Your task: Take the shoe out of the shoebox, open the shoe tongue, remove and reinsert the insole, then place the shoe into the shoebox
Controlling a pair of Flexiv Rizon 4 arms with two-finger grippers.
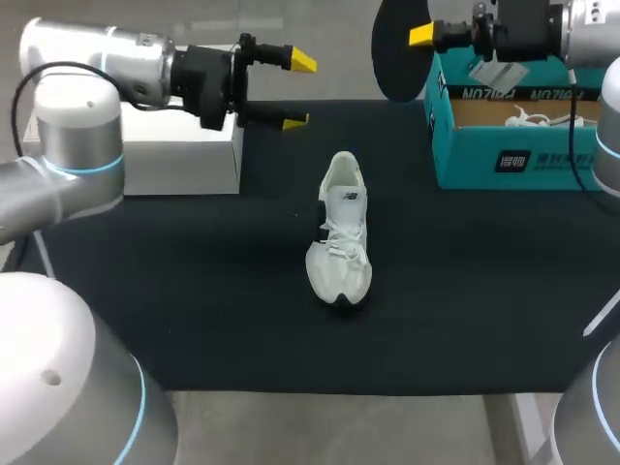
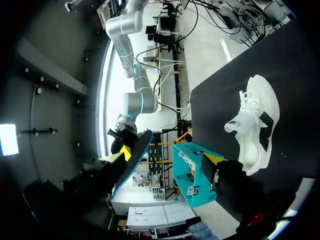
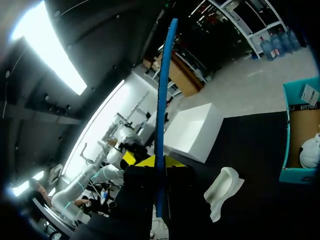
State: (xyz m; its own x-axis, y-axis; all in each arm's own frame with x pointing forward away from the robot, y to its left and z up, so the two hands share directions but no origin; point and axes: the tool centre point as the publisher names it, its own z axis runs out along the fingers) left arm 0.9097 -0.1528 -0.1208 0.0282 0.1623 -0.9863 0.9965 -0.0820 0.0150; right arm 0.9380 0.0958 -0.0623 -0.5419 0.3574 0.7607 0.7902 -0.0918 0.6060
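Observation:
A white shoe (image 1: 339, 232) lies on the black mat at the table's middle, toe toward the front edge, with nothing touching it. My right gripper (image 1: 426, 37) hangs high at the back, beside the teal shoebox (image 1: 504, 145), shut on a dark insole (image 1: 399, 48). The right wrist view shows that insole (image 3: 162, 100) edge-on as a blue strip between the fingers of the right gripper (image 3: 161, 162), with the shoe (image 3: 224, 192) on the mat beyond it. My left gripper (image 1: 298, 92) stands open and empty above the mat, behind and left of the shoe (image 2: 255, 125).
A white box (image 1: 184, 155) sits at the back left. The open shoebox (image 3: 300, 130) holds a second white shoe (image 3: 310, 150) and paper. The black mat (image 1: 194, 291) covers most of the table.

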